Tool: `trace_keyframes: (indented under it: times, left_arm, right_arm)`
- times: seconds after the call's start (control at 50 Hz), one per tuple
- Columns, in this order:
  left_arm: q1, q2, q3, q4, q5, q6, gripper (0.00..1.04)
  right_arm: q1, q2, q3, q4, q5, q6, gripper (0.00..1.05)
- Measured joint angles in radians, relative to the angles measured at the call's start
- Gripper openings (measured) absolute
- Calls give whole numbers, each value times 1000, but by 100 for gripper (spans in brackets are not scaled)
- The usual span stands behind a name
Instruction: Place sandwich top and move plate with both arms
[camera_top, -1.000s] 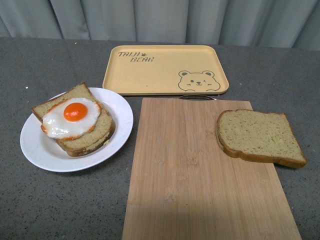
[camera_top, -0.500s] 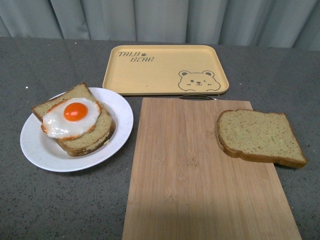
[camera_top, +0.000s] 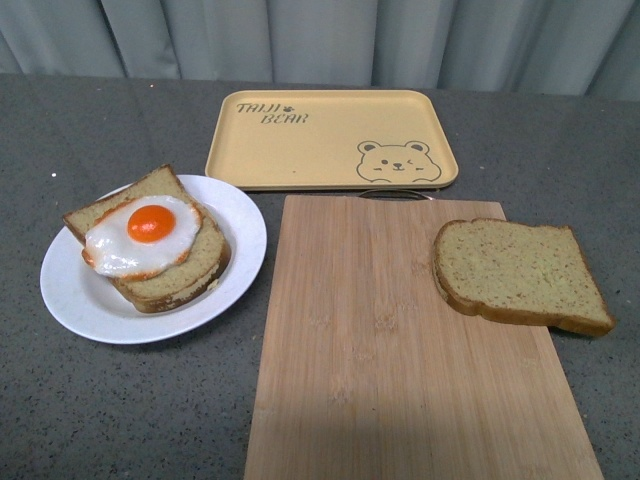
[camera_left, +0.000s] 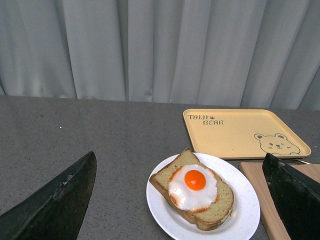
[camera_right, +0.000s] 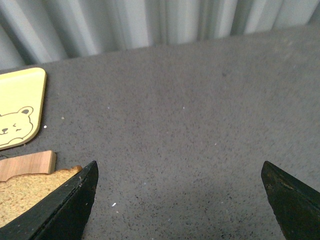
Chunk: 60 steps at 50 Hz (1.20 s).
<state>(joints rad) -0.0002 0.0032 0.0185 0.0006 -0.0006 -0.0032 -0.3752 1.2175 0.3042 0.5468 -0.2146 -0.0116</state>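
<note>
The sandwich top (camera_top: 520, 272), a speckled tan slice with a darker crust, lies flat on the right side of a wooden cutting board (camera_top: 400, 350); one corner of the slice (camera_right: 25, 197) shows in the right wrist view. At the left stands the white plate (camera_top: 75, 300), holding stacked bread under a fried egg (camera_top: 145, 235). Neither arm shows in the front view. My left gripper (camera_left: 180, 162) is open and held above the table, facing the plate (camera_left: 245, 220). My right gripper (camera_right: 180, 170) is open over bare table, right of the slice.
A yellow tray (camera_top: 330, 140) with a bear drawing lies at the back, just behind the cutting board. Grey curtains hang behind the dark speckled table (camera_top: 130, 410).
</note>
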Motion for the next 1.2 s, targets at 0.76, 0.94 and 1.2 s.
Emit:
trace_keyframes:
  times: [0.76, 0.94, 1.2]
  left_arm:
    - [0, 0, 0, 0, 0, 0, 98]
    - [0, 0, 0, 0, 0, 0, 98]
    - [0, 0, 0, 0, 0, 0, 98]
  right_arm:
    - [133, 724, 412, -283, -390, 232, 95]
    - [199, 806, 457, -301, -411, 300, 95]
    - [223, 837, 492, -342, -377, 345, 52]
